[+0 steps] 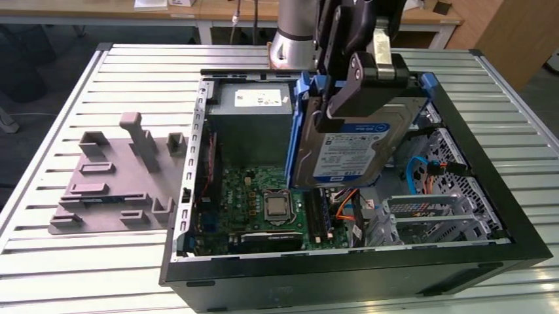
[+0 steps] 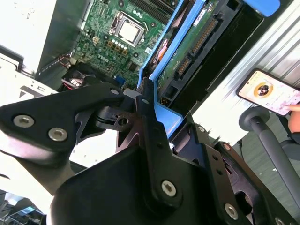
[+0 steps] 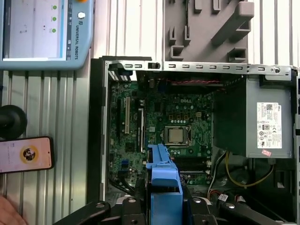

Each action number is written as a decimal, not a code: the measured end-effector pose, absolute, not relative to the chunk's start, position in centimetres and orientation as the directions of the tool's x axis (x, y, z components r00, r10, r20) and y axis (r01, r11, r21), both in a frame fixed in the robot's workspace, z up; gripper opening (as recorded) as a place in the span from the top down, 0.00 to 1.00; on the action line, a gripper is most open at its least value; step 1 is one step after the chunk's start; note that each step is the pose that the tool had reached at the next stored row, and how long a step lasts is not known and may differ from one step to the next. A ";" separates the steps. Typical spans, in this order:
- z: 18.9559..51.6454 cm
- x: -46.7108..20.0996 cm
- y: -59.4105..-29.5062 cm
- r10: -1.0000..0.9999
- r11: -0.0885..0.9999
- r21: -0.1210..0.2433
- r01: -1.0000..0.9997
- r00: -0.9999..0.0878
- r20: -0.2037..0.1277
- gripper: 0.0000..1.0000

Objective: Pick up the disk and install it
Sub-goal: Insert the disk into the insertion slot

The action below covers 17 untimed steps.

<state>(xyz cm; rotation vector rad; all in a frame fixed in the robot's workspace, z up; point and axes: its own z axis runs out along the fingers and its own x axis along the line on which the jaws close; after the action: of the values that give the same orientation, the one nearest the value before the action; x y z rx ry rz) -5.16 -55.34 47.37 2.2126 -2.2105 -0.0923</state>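
The disk (image 1: 349,154), a silver hard drive with a white-and-blue label and blue side rails, hangs tilted above the open computer case (image 1: 349,255). My gripper (image 1: 354,98) is shut on its upper end. In the second wrist view the black fingers (image 2: 145,117) clamp the blue rail (image 2: 164,117), and the disk's green circuit board (image 2: 187,42) faces the camera. In the first wrist view the blue rail (image 3: 164,187) sticks out between the fingers over the motherboard (image 3: 168,122).
Inside the case sit a grey power supply box (image 1: 253,114), the motherboard (image 1: 262,203) and drive cages (image 1: 436,209). A grey slotted tray (image 1: 114,176) lies at the exterior view's left. A phone (image 3: 26,154), a teach pendant (image 3: 44,33) and a person's hand (image 3: 7,213) are beside the case.
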 end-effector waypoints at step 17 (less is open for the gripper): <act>47.3 -4.8 -55.7 -0.999 -0.002 0.051 -0.999 0.000 -0.033 0.64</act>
<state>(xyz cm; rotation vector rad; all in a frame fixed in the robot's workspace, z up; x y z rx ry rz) -4.76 -55.72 47.32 2.2125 -2.2104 -0.0922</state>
